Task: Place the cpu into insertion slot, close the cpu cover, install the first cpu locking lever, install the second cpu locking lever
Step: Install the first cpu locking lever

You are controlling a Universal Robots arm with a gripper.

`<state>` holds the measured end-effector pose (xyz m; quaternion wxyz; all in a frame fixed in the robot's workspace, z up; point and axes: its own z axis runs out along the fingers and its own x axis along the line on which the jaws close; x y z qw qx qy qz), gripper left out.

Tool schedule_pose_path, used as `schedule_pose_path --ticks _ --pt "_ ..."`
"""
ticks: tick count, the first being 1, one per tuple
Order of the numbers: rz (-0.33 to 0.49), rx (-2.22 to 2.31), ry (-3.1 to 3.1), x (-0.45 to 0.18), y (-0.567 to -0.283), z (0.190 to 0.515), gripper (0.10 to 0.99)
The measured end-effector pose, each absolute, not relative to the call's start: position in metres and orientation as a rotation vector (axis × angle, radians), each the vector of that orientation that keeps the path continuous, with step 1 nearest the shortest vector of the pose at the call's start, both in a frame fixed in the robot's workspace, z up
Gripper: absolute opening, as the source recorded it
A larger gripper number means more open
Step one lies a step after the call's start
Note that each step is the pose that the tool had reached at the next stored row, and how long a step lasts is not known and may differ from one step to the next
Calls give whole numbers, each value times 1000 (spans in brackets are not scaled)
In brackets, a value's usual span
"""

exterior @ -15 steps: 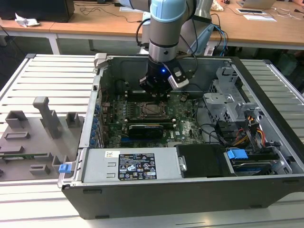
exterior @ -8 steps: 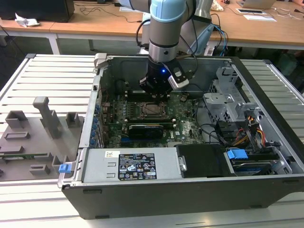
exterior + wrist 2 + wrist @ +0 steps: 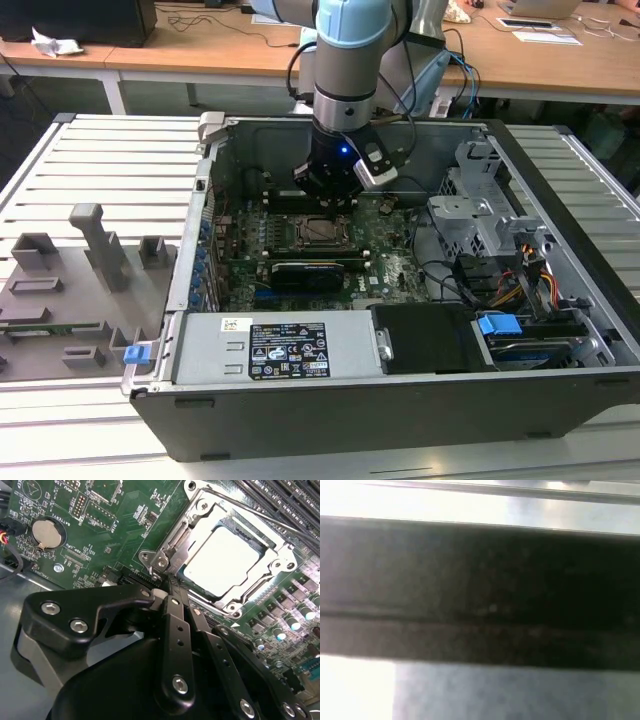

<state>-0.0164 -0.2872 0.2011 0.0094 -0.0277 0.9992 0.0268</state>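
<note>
In the second wrist view the cpu (image 3: 222, 562) lies flat in the insertion slot (image 3: 323, 232), silvery face up. The cpu cover (image 3: 201, 516) is folded down around it as a metal frame. A thin locking lever rod (image 3: 260, 511) runs along one side of the cover. My gripper (image 3: 172, 586) is shut, its black fingers pressed together with nothing seen between them. The tips sit at a corner of the socket, next to a hooked metal lever end (image 3: 156, 566). In the exterior view the gripper (image 3: 328, 200) hangs just behind the socket inside the open computer case.
The green motherboard (image 3: 100, 525) carries a coin battery (image 3: 46, 534) and memory slots (image 3: 295, 500). A black card (image 3: 315, 272) lies in front of the socket. A drive cage (image 3: 480, 215) and cables stand at the exterior view's right, and a grey fixture tray (image 3: 70, 290) at its left.
</note>
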Motion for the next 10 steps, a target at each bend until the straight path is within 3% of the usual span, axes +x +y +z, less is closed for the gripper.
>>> schedule_pose_path --ticks 10 --pt "86 -86 3120 -16 -283 211 106"
